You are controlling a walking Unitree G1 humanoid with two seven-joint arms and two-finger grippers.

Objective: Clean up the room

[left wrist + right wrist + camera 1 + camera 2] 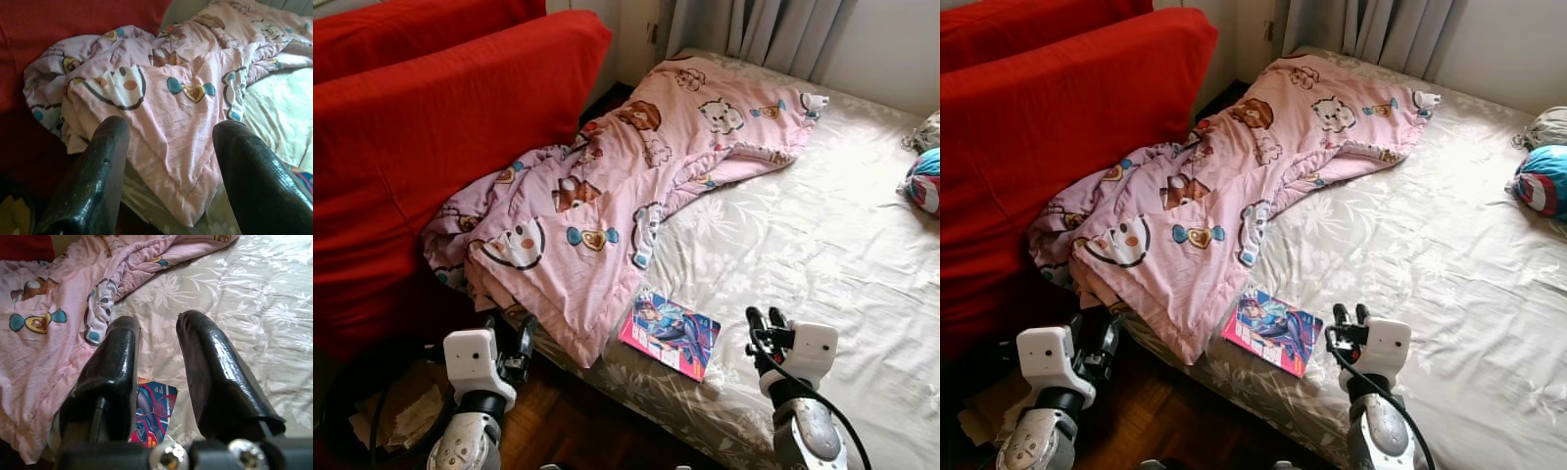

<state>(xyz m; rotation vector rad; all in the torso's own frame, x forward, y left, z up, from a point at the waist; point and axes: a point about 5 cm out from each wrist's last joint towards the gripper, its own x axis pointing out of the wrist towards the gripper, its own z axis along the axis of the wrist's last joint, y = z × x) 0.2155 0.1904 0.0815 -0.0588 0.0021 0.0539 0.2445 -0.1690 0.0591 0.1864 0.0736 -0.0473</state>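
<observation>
A crumpled pink cartoon-print blanket (pixel 607 186) lies along the left side of the bed (pixel 822 245) and hangs over its near corner. A colourful comic book (pixel 670 334) lies flat on the floral sheet by the bed's front edge, just right of the blanket's corner. My left gripper (pixel 514 331) is raised in front of that hanging corner, open, with nothing between its fingers (pixel 98 166). My right gripper (pixel 766 318) hovers over the sheet a little to the right of the book (pixel 154 411), open and holding nothing.
Big red sofa cushions (pixel 431 127) press against the bed's left side. A blue and red round pillow (pixel 925 181) and grey cloth lie at the far right. Wooden floor (pixel 568 421) shows below the bed corner, with papers (pixel 401 411) and a black cable at the left.
</observation>
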